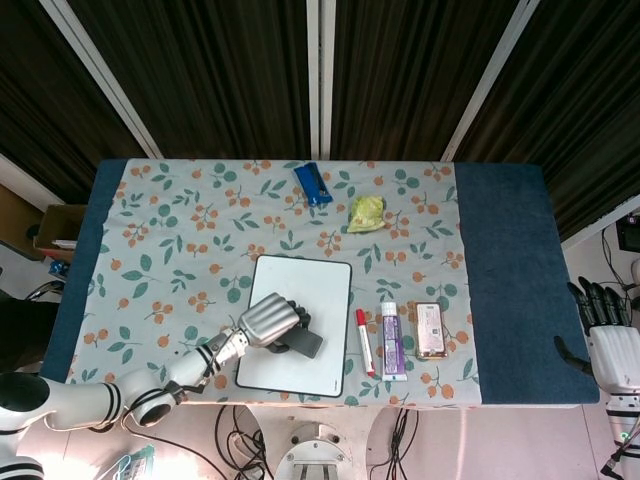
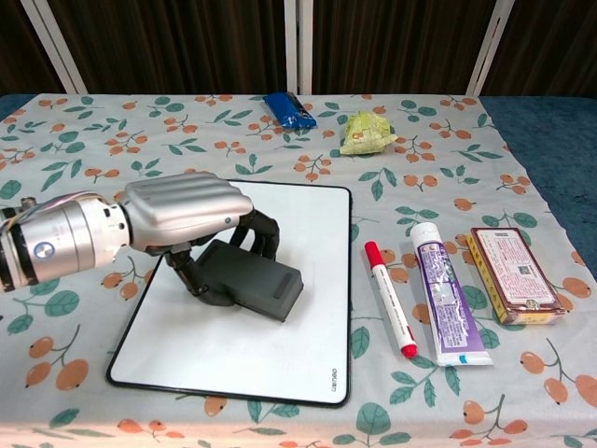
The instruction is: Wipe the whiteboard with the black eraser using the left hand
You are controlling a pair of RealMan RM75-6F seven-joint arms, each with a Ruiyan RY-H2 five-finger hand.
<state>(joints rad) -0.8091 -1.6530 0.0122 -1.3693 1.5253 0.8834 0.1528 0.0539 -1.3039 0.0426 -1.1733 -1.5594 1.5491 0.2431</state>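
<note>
Black eraser [image 2: 252, 281] half under left hand [image 2: 182, 217]

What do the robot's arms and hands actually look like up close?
The left hand has a ribbed silver metallic back with dark fingers underneath. Its wrist is a shiny silver cylinder, and the left arm is glossy white with black rings. The right hand, at the table's edge, has a white body and dark fingers.

Right of centre lie a red marker [image 2: 389, 299], a purple tube [image 2: 442, 293] and a box [image 2: 515, 275]; at top, a blue packet [image 2: 289, 109] and a yellow wrapper [image 2: 366, 132]
</note>
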